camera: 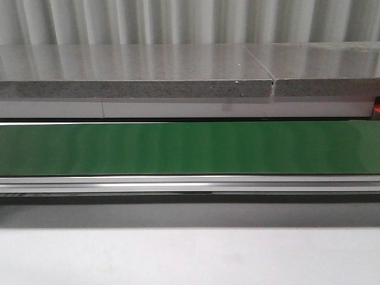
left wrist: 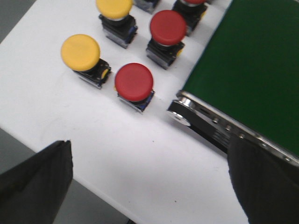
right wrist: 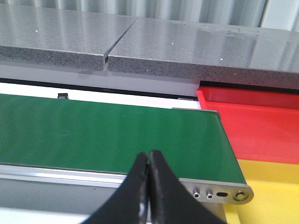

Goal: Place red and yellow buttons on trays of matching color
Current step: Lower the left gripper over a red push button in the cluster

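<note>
Overhead in the left wrist view, the left gripper [left wrist: 149,186] stands wide open, its two dark fingers [left wrist: 35,179] far apart at either side and nothing between them. Below it lies a white table [left wrist: 93,140] with a cluster of push buttons. One red button [left wrist: 134,82] sits nearest the gap between the fingers, just beside the end of the green conveyor belt [left wrist: 252,70]. A yellow button [left wrist: 80,52] stands close to it, away from the belt. Behind these are a second red button [left wrist: 167,27] and a second yellow button [left wrist: 114,6], partly cut off by the frame edge; a third red cap shows only as a sliver at that edge. All the buttons stand upright on dark bases, apart from one another.

The right gripper [right wrist: 148,186] is closed, fingertips pressed together and holding nothing, hovering over the near edge of the belt's other end. Just past that end lie a red tray [right wrist: 261,121] and a yellow tray [right wrist: 271,191], side by side, the red one nearer the grey stone ledge [right wrist: 140,46].

The front view shows only the bare belt and the ledge behind it.
</note>
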